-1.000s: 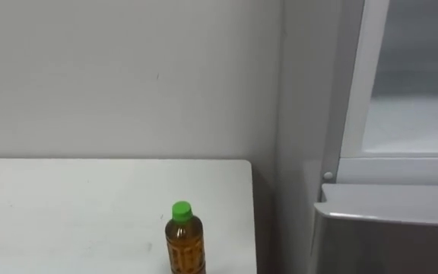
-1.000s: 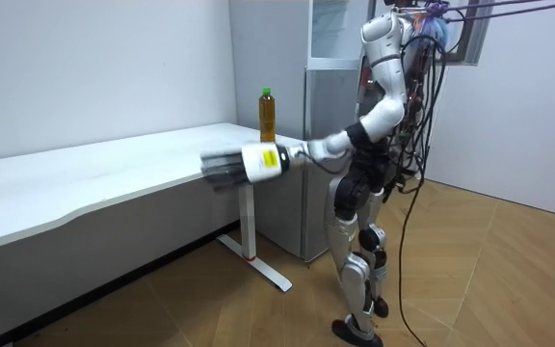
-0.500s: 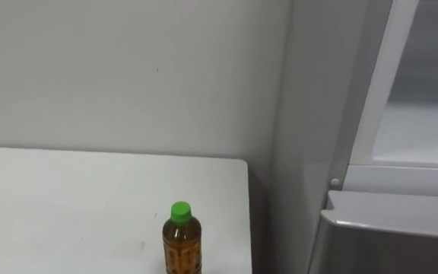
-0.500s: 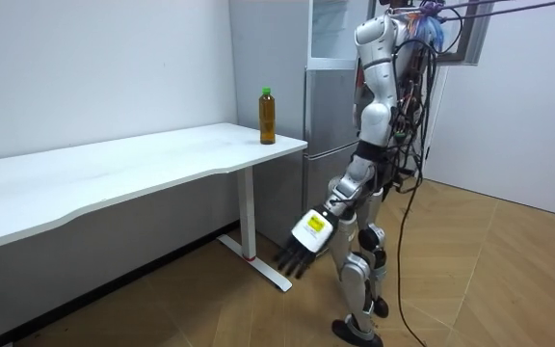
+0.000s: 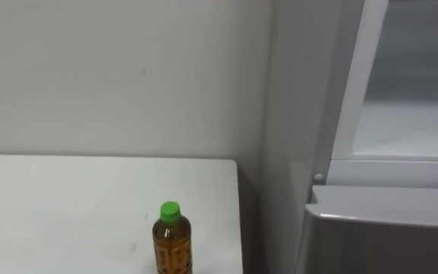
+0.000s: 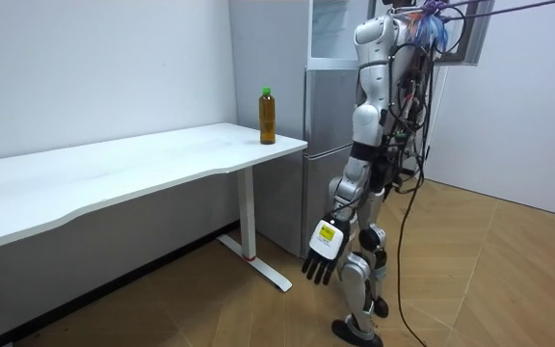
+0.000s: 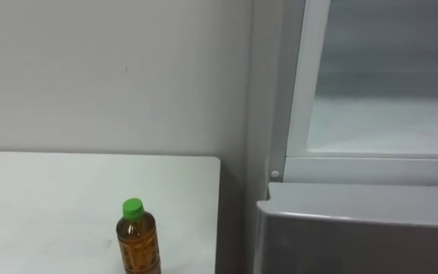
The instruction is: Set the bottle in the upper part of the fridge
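**Bottle on the tabletop, nothing yet carried out**

The green-capped bottle (image 5: 171, 245) of amber drink stands upright on the white tabletop (image 5: 59, 198), near the corner closest to the fridge (image 5: 371, 228) and held by nothing. In the room view the robot stands on the wooden floor (image 6: 470, 280) beside that corner, in front of the fridge. Its left robot hand (image 6: 322, 253) hangs low at its side, well apart from the bottle, with fingers loose, straight and empty.

Judged from this, no step of the task is done. Reaching, gripping, lifting, carrying across and setting the bottle down all remain. The upper fridge compartment (image 5: 413, 125) shows a pale interior within a white frame, so it seems to be open already. The grey lower door (image 5: 386, 240) is closed.

Count: one bottle, one tabletop, and one fridge with three compartments.
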`<state>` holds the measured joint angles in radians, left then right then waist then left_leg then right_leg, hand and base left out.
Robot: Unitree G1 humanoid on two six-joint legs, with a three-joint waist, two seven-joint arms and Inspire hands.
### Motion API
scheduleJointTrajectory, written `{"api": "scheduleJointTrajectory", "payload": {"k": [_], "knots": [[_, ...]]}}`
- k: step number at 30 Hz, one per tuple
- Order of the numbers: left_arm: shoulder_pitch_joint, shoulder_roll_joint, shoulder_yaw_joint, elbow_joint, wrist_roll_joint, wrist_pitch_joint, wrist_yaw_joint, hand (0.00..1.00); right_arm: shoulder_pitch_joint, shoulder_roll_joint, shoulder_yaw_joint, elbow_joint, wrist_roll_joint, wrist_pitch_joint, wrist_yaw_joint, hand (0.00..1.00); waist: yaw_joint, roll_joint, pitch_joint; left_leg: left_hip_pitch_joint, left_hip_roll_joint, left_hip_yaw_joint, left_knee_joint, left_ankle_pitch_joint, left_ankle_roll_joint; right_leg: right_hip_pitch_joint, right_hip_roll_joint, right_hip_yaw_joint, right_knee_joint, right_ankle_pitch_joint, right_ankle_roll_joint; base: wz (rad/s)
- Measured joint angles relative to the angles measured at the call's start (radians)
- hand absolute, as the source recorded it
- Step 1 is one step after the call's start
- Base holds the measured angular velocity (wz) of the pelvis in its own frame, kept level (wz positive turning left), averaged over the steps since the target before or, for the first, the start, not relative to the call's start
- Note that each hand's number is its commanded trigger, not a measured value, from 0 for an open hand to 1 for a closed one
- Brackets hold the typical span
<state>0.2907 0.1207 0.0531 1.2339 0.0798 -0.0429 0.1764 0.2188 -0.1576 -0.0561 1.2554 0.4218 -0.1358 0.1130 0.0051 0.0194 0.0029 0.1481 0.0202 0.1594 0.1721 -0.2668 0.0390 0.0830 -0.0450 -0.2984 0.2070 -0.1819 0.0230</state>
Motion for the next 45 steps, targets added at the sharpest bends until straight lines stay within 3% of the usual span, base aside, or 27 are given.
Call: {"api": "scheduleJointTrajectory", "payload": {"k": [8,14,17,22,27,33,39,45], "knots": [[-0.026,0.002,0.000,-0.009,0.001,0.022,-0.083,0.00,-0.004,0.000,0.002,-0.024,-0.037,0.005,0.001,0.00,-0.002,0.000,0.0000,0.002,0.000,0.009,-0.002,0.000,0.000,-0.011,0.002,0.014,0.001,0.000,0.000,-0.04],[-0.031,0.014,0.000,-0.021,0.002,0.023,-0.127,0.00,-0.002,-0.016,0.045,-0.199,-0.184,0.028,0.011,0.00,0.001,-0.006,0.0017,-0.008,0.002,0.028,-0.002,0.000,0.000,-0.031,0.001,0.024,0.017,0.002,-0.003,-0.10],[-0.030,0.020,-0.001,-0.024,0.001,0.023,-0.151,0.00,-0.011,-0.015,0.084,-0.309,-0.265,0.029,0.067,0.00,0.002,-0.015,0.0001,-0.018,0.002,0.027,0.009,0.000,0.000,-0.037,-0.002,0.022,0.024,0.002,-0.003,0.01],[-0.021,0.039,-0.015,-0.053,0.003,0.024,-0.194,0.00,-0.010,-0.027,0.148,-0.542,-0.273,0.051,0.170,0.00,0.007,-0.025,0.0042,-0.039,0.002,0.024,0.030,-0.004,0.002,-0.051,-0.006,0.019,0.035,0.002,-0.003,0.04],[-0.002,0.071,0.003,-0.111,0.044,0.022,-0.248,0.00,0.043,-0.115,0.167,-0.803,-0.285,0.102,0.311,0.00,0.037,-0.041,-0.0001,-0.042,0.002,0.020,0.032,-0.005,0.002,-0.049,-0.006,0.015,0.034,0.002,-0.004,0.02],[0.009,0.086,0.002,-0.115,0.041,0.024,-0.273,0.00,0.079,-0.163,0.157,-1.045,-0.285,0.125,0.444,0.00,0.049,-0.057,-0.0003,-0.051,0.004,0.025,0.036,-0.005,0.002,-0.064,-0.006,0.015,0.042,0.003,-0.005,-0.02],[0.007,0.096,0.002,-0.113,0.038,0.024,-0.277,0.00,0.074,-0.163,0.130,-1.240,-0.249,0.126,0.517,0.00,0.073,-0.062,-0.0022,-0.045,0.004,0.034,0.033,-0.005,0.002,-0.066,-0.005,0.023,0.046,0.003,-0.005,-0.04],[0.002,0.097,-0.012,-0.107,0.032,0.022,-0.268,0.00,0.015,-0.163,0.110,-1.309,-0.138,0.125,0.528,0.00,0.079,-0.072,-0.0015,-0.029,0.003,0.042,0.033,-0.005,0.002,-0.054,-0.006,0.035,0.048,0.004,-0.005,-0.04]]}}
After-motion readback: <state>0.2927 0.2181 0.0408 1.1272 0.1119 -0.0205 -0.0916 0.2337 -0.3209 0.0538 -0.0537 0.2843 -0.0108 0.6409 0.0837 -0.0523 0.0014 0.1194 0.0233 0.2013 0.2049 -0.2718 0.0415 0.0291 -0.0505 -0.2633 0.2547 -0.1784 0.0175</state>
